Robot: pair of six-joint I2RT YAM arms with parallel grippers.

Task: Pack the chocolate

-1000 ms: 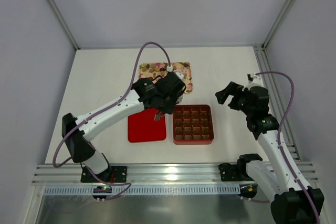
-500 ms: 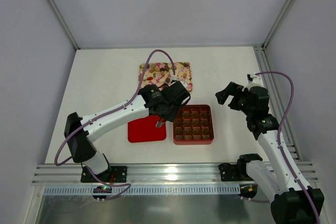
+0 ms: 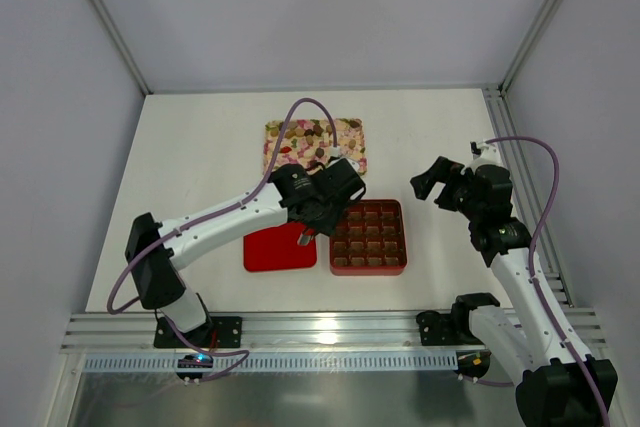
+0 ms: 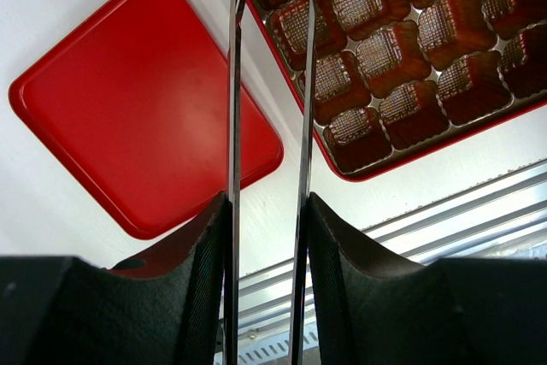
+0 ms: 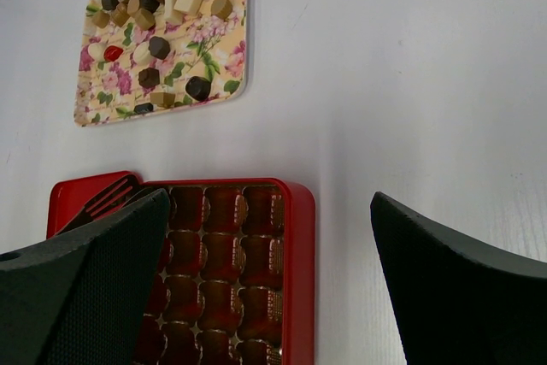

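There are two robot arms, the left arm (image 3: 215, 222) and the right arm (image 3: 520, 267), and each trails one purple cable (image 3: 290, 117), so two cables. There are two grippers: the left gripper (image 3: 305, 237) carries two long thin metal blades (image 4: 232, 126), and the right gripper (image 3: 430, 177) shows two black fingers (image 5: 81, 288).

One red square box (image 3: 404, 237) holds one brown gridded insert (image 4: 376, 53) of four rows by four columns, sixteen cells. One flat red lid (image 3: 270, 249) is there, and one flowered tray (image 5: 235, 49).

On the tray lie roughly eighteen chocolates (image 5: 198, 87), about four of them pale; they are too crowded for an exact count.
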